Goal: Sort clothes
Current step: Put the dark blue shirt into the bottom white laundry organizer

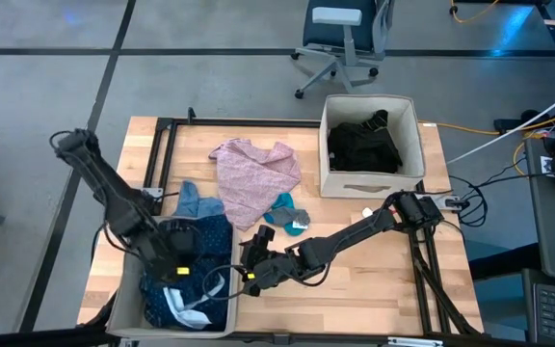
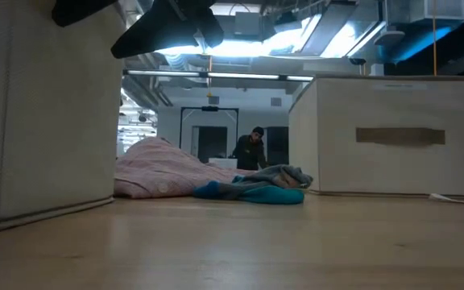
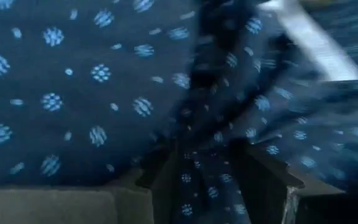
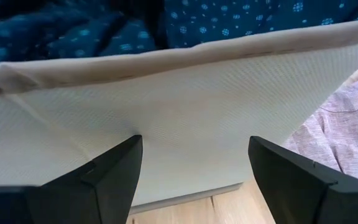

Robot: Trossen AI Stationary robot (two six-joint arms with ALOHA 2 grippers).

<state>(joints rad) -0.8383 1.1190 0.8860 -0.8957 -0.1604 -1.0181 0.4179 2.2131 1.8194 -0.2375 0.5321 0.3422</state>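
Right against the left wrist camera lies the dark blue dotted garment (image 3: 92, 93), a fold of it running between the left gripper (image 3: 219, 177)'s fingers, which look closed on that fold down inside the near beige bin (image 1: 123, 310). The step in hand seems to be laying this blue piece in with the other blues, so the next move would be to let go and lift clear without dragging cloth out. Just beside that bin's outer wall (image 4: 185, 124) hovers the right gripper (image 4: 194, 165), jaws spread and empty. Beyond the right gripper on the desk (image 1: 374, 289) lie the teal and grey socks (image 1: 287, 214) and, farther off, the pink patterned top (image 1: 253, 173); the far bin (image 1: 408, 120) holds black pieces (image 1: 364, 145). A light blue piece (image 1: 193, 200) sits behind the near bin. Nothing blocks the socks.
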